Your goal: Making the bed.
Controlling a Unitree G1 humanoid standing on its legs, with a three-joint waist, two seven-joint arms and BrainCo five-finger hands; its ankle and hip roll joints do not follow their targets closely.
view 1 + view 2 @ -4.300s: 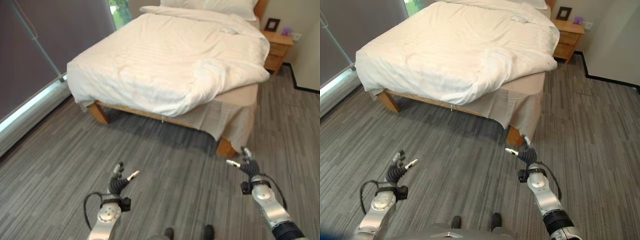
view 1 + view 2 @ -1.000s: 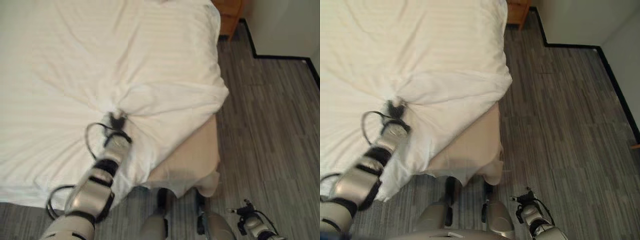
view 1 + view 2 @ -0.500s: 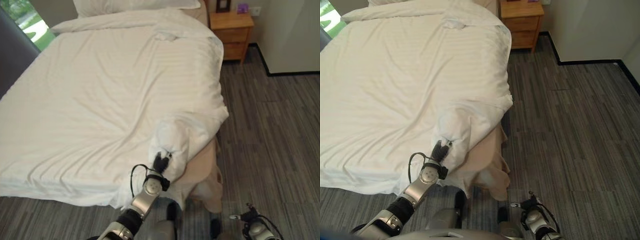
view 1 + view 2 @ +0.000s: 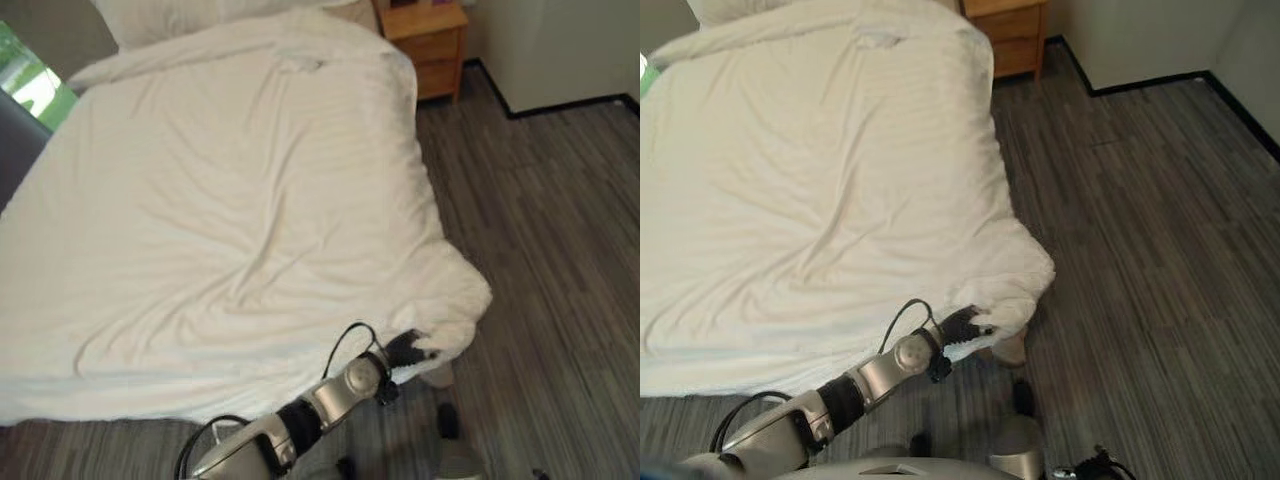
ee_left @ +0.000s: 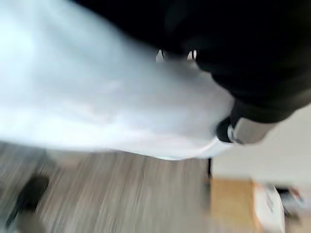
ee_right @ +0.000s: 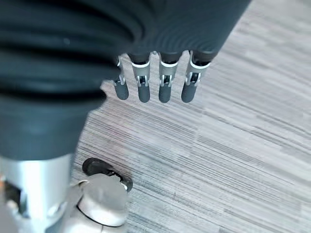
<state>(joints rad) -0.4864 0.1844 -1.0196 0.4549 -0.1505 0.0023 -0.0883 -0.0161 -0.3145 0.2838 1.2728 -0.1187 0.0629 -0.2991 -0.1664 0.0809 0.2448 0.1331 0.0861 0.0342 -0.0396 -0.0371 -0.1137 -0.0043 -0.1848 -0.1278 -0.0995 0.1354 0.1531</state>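
My left robot hand (image 4: 962, 326) is about half open on the near corner of the white duvet (image 4: 230, 200), which covers most of the bed. My right robot hand (image 6: 155, 82) hangs over the floor (image 4: 1140, 200) w/ fingers straight, holding nothing. Bed looks mostly done, I think; that corner is bunched & needs pulling flat. The pillow (image 4: 200, 12) is cut off at the top; can't see under the corner.

White duvet (image 4: 230, 200) spread nearly flat over the bed (image 4: 1012, 350), faintly creased, lower-right corner bunched and overhanging the foot.
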